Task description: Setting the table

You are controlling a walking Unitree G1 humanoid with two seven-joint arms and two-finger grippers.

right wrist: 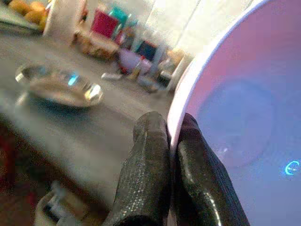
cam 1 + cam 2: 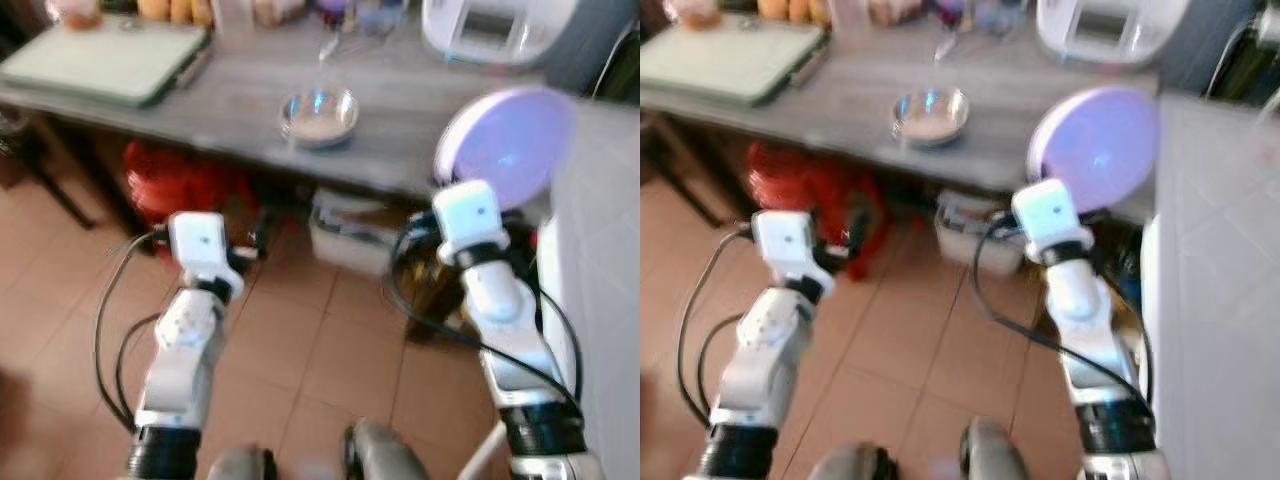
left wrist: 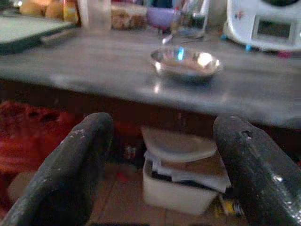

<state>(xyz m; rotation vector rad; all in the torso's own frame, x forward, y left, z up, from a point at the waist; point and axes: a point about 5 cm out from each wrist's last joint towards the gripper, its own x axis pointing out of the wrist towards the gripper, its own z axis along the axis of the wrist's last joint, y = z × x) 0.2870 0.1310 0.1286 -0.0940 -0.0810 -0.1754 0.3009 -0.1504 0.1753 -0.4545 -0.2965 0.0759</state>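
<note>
Right gripper point(image 1: 171, 136) pinches purple plate point(image 1: 244, 113) rim beside table point(image 2: 420, 110) edge.

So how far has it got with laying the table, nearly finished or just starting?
Early on, it seems. Done: a metal bowl already sits on the grey table. In hand: the right gripper has its jaws shut on the rim of a pale purple plate, held up at the table's near edge. The left gripper is open and holds nothing, in front of the table edge. Left: setting the plate down, then whatever else belongs there.
</note>
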